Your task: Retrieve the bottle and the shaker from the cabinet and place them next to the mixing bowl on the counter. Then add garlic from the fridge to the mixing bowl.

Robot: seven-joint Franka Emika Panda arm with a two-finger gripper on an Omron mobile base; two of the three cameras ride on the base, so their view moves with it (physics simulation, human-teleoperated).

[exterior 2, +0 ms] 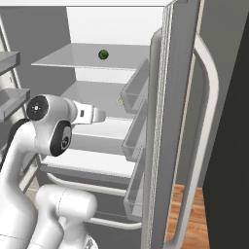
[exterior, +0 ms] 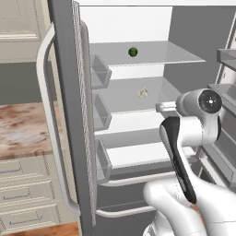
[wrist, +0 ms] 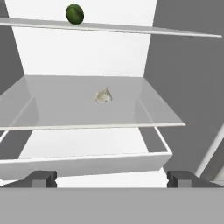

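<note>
My gripper [wrist: 111, 178] is spread wide with nothing between its 2 fingertips [wrist: 41, 178], pointing into the open fridge [exterior: 184, 27]. The garlic [wrist: 103, 95] lies on the middle glass shelf [wrist: 57, 109], at 12 o'clock from my jaws and well apart from them. On the top shelf [wrist: 175, 31], at 11 o'clock from the garlic, sits a small green round fruit [wrist: 75, 14]. The fridge door [exterior: 69, 115] stands open at 9 o'clock in the left base view.

Pale garlic [wrist: 103, 95] on the middle glass shelf [wrist: 65, 109], green round fruit [wrist: 75, 14] on the shelf above.
</note>
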